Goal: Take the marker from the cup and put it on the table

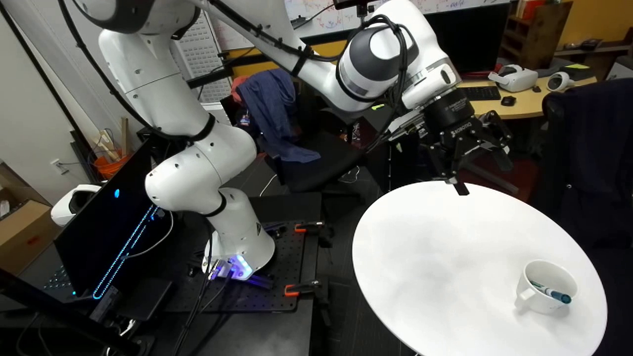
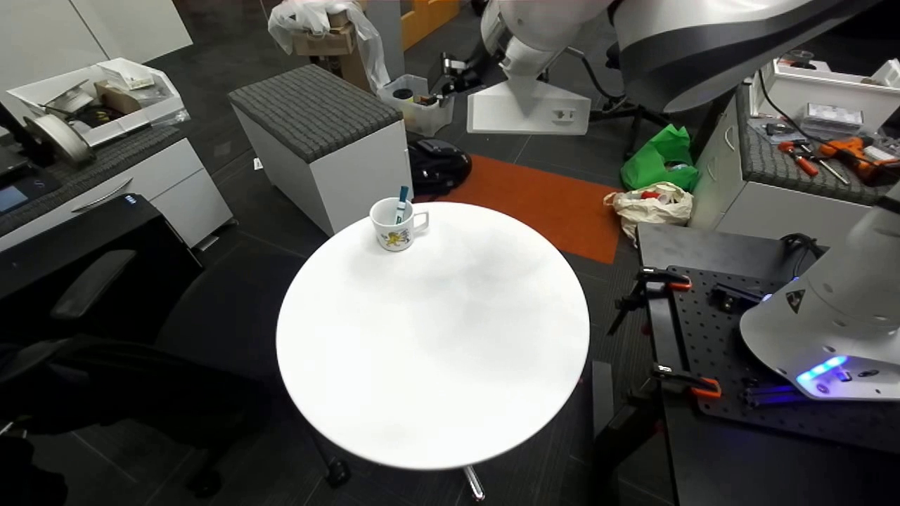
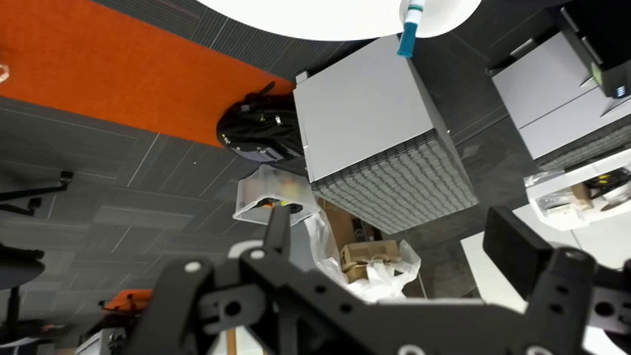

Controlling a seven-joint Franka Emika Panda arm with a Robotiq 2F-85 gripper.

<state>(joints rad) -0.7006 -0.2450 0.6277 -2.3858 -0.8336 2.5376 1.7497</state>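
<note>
I have the gripper (image 1: 483, 176) spread wide; the marker (image 2: 401, 206) leans inside the cup (image 2: 390, 228), well apart from the gripper and near the edge of the table (image 2: 436, 344); its white surface stretches open beside the cup.

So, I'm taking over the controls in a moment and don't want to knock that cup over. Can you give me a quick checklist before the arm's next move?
1. The gripper is open: ok, jaws apart, nothing between them.
2. The cup is upright on the table: ok in both exterior views.
3. The marker can be grabbed: ok, probably, since its teal end sticks out past the rim.
4. The gripper is lined up over the marker: not ok, it stands well apart from the cup.
5. The cup will stay steady during the pull: cannot tell, its weight doesn't show.
</note>
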